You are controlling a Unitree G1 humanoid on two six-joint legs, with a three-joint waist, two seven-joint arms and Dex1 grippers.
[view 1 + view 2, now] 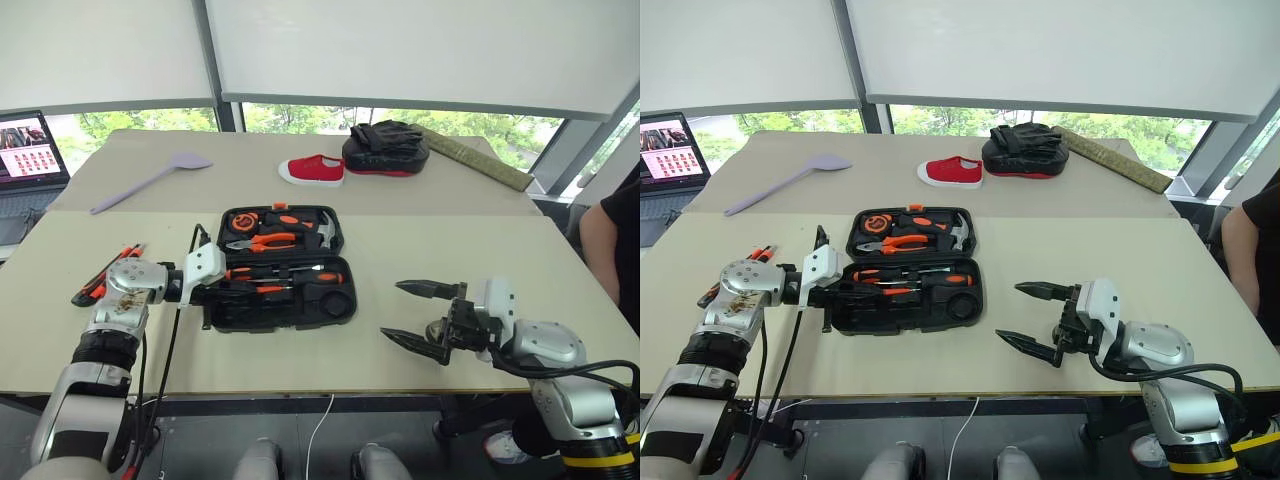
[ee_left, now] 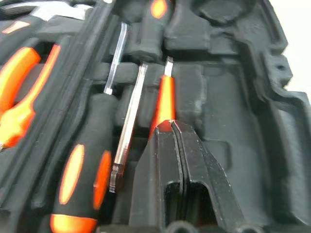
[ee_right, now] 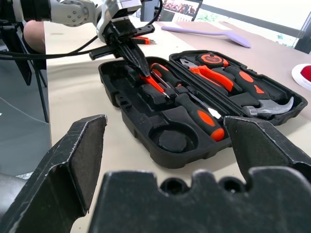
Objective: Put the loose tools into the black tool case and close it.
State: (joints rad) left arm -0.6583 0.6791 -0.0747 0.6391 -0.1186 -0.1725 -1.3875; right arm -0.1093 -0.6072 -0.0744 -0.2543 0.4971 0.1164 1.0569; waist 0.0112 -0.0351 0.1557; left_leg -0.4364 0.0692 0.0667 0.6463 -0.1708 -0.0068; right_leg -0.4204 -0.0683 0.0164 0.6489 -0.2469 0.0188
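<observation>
Black and hinged, the tool case lies open on the near table in front of us, pliers, hammer and tape measure in its far half, screwdrivers in its near half. Our left gripper reaches in at the case's left end, jaws pinched shut on the slim orange screwdriver. More loose tools lie on the table left of that arm. Our right gripper hovers right of the case, spread wide and empty.
</observation>
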